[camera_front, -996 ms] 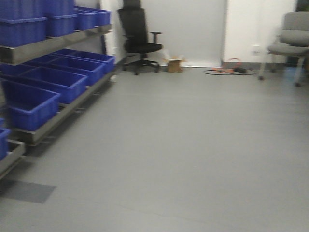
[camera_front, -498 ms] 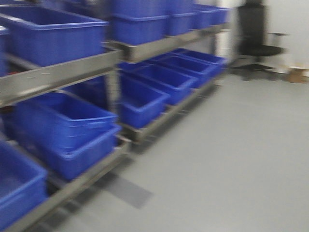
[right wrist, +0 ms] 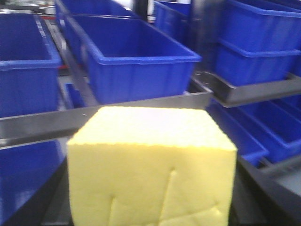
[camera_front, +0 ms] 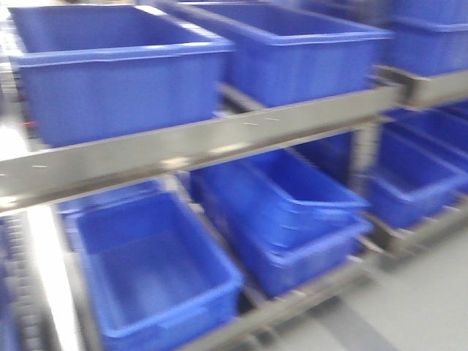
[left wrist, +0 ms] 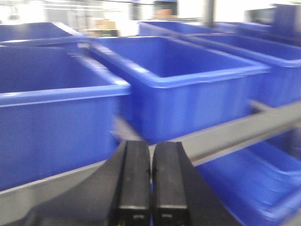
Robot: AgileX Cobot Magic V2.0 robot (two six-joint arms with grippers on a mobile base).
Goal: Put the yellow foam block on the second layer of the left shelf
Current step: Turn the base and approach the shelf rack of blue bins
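While the yellow foam block (right wrist: pixel 150 155) sits clamped in the right hand (right wrist: pixel 153 200), filling the lower middle of that wrist's view with dark fingers (right wrist: pixel 268 207) showing low at either side, we judge the step in hand to be the approach to the shelf (camera_front: pixel 219 142), not yet the placing. The left hand (left wrist: pixel 151 174) is closed on nothing, its fingers pressed together, and points at the metal rail (left wrist: pixel 225 136) under the blue bins (left wrist: pixel 188 80). All three views are smeared, so we take it that the rig is in motion, and we should let it settle before reaching. The foam shows creases on its near face, so we grip only firmly enough to carry it, not to crush it. The upper bins (camera_front: pixel 117 80) stand close above the rail and a lower bin (camera_front: pixel 146 270) lies open beneath, and we cannot tell from here which level counts as the second. We fix that first, then bring the block in level, clear of the rail edge and the bin rims; the idle left arm is best held back, out of the right arm's path.
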